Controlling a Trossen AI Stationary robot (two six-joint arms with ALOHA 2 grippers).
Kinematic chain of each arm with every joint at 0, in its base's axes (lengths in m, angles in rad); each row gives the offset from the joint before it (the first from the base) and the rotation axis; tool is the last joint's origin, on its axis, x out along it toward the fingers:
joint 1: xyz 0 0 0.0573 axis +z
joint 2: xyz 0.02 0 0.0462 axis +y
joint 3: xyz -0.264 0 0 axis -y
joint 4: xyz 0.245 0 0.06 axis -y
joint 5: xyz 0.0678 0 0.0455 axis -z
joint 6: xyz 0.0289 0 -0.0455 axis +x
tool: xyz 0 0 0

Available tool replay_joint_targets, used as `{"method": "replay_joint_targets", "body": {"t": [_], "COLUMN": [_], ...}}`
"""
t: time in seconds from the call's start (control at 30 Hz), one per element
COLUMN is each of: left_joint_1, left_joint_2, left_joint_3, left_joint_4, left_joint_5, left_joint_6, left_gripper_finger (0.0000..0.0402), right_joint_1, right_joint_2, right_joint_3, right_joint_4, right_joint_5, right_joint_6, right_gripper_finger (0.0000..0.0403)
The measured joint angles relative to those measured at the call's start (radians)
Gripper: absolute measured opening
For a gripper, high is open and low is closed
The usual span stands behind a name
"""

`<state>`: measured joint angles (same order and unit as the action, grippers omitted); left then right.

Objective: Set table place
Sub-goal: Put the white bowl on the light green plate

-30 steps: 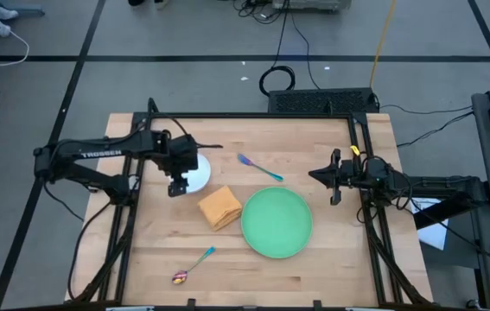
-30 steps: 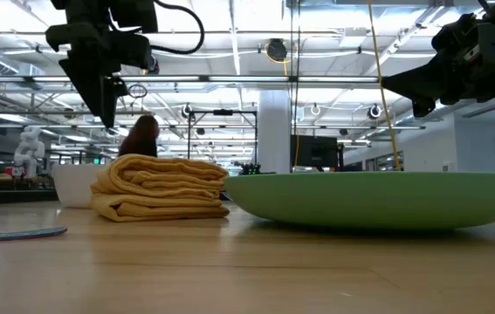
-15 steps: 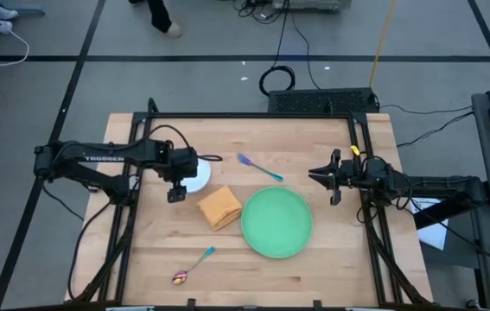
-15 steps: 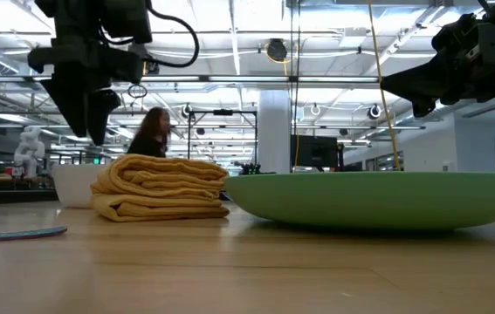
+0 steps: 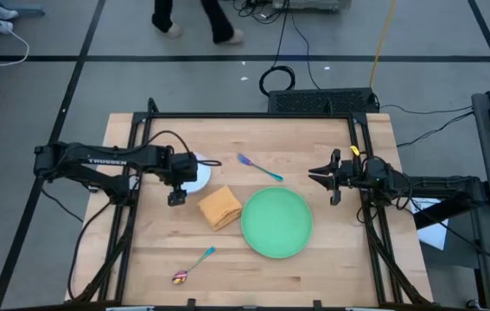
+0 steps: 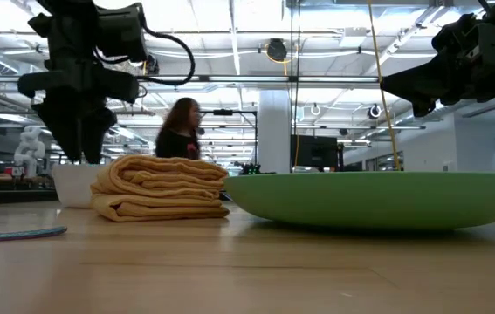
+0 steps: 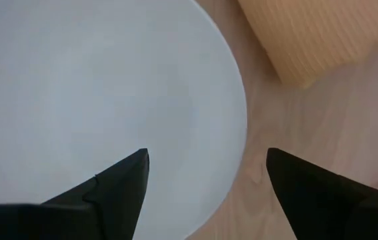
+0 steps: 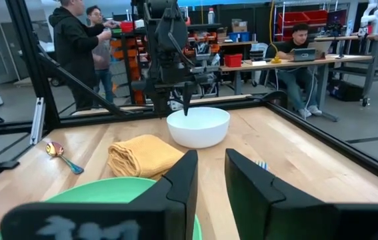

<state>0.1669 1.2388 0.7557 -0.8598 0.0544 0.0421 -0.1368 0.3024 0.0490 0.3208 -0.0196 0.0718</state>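
L gripper (image 5: 175,186) hangs right over the bowl's (image 5: 196,173) rim. Its two dark fingers (image 7: 109,193) are spread apart. One sits over the inside of the bowl, the other over the wood outside, so the rim is between them. It holds nothing yet. I think it's about to pinch the rim.

R gripper (image 5: 324,175) waits in the air, just off the plate's (image 5: 277,222) far-right edge, w/ fingers a little apart and nothing in them.

Using the plate as the marker:
- Napkin (image 5: 219,207) is touching or almost touching its left edge.
- Bowl is past the napkin, up and to the left.
- Fork (image 5: 258,167) is just above it, not touching.
- Spoon (image 5: 192,265) is down and left, well apart, near the front edge of the table (image 5: 331,268).

How far along? Looks like the start. The things are scattered, nothing is lined up. The bowl isn't on the plate. Fork, spoon and napkin don't sit neatly beside it. Pretty much all of the job is left, I'd guess.

What the things are like:
- Bowl: white, round, smooth, shiny inside, w/ a thin rim.
- Plate: big, round, flat green, edge curves up a bit.
- Napkin: soft orange cloth, folded in thick layers, tiny ribs in the weave.
- Fork: thin, blue handle.
- Spoon: thin, teal handle, reddish shiny end.
- Table: pale wood planks.

A person (image 6: 180,131) is walking far behind.
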Motion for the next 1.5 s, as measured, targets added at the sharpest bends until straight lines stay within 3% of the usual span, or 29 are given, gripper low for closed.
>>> {"method": "replay_joint_targets", "body": {"t": [0.73, 1.33, 1.5], "left_joint_1": [0.000, 0.000, 0.000], "left_joint_2": [0.002, 0.177, 0.182], "left_joint_3": [-0.052, -0.052, -0.052], "left_joint_4": [0.080, 0.128, 0.129], "left_joint_5": [-0.003, -0.027, -0.027], "left_joint_6": [0.004, 0.080, 0.082], "left_gripper_finger": [0.0308, 0.0307, 0.0266], "right_joint_1": [0.000, 0.000, 0.000], "right_joint_2": [0.000, 0.000, 0.000], "right_joint_3": [0.000, 0.000, 0.000], "right_joint_4": [-0.020, -0.020, -0.020], "right_joint_5": [-0.002, -0.002, -0.002], "right_joint_6": [-0.013, -0.013, -0.013], "right_gripper_finger": [0.0068, 0.0068, 0.0068]}}
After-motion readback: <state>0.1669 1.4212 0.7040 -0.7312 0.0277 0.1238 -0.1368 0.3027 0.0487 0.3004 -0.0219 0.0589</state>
